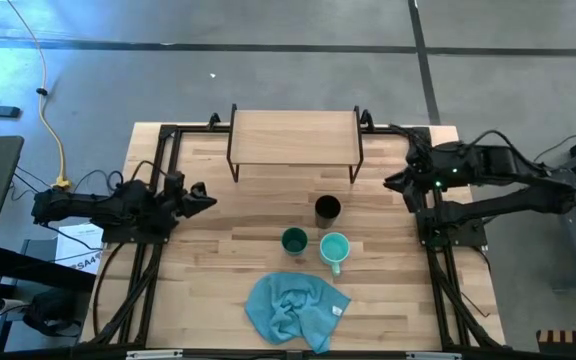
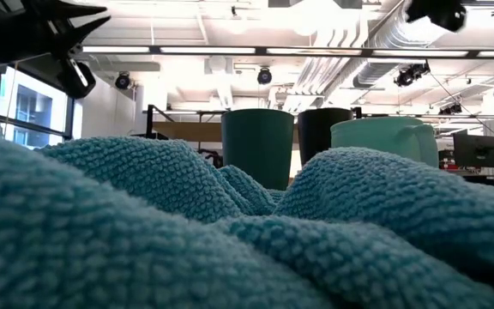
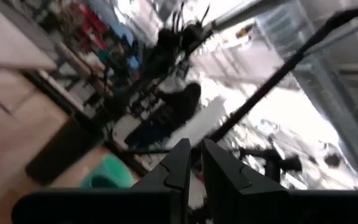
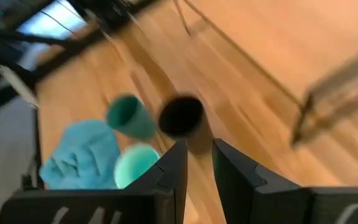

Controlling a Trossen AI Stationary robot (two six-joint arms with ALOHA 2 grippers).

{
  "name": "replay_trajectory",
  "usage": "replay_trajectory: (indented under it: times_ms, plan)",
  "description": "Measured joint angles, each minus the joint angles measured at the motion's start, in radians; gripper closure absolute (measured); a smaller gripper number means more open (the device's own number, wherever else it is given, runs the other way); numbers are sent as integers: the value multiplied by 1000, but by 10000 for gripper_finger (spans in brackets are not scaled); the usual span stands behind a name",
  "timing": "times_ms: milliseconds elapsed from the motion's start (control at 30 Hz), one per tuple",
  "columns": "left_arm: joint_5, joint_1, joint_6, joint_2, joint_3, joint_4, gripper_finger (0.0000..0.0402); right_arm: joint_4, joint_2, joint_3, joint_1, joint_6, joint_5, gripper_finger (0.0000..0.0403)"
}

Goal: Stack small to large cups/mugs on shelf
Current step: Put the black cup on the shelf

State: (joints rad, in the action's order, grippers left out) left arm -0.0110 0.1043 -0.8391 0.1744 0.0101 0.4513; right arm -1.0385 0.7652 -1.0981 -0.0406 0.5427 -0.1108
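The tall black cup (image 1: 327,210) stands on the table in front of the shelf (image 1: 293,135). The short dark teal cup (image 1: 294,240) and the light turquoise mug (image 1: 334,248) stand side by side nearer the front. All three rest upright on their bases and also show in the right wrist view: black cup (image 4: 180,117), teal cup (image 4: 129,115), mug (image 4: 135,165). My left gripper (image 1: 206,200) hovers, shut and empty, left of the cups. My right gripper (image 1: 393,182) hovers, part open and empty, to their right, near the shelf's right end.
A crumpled blue cloth (image 1: 296,310) lies near the table's front edge and fills the low view's foreground (image 2: 144,223). The shelf stands on thin black legs at the table's far edge. Black frame rails (image 1: 153,290) run along both table sides.
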Motion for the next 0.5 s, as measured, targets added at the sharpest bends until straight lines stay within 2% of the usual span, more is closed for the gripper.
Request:
replay_trajectory:
  times_ms: [133, 333, 500]
  plan:
    - [-1, 0, 5, 0, 0, 16, 371, -90, 35, 1, 4, 62, -1, 336]
    - [-29, 0, 4, 0, 0, 18, 371, -72, 115, 1, 7, 63, -30, 336]
    - [-36, 0, -37, 0, 0, 30, 371, -53, 209, 2, 6, 151, -32, 336]
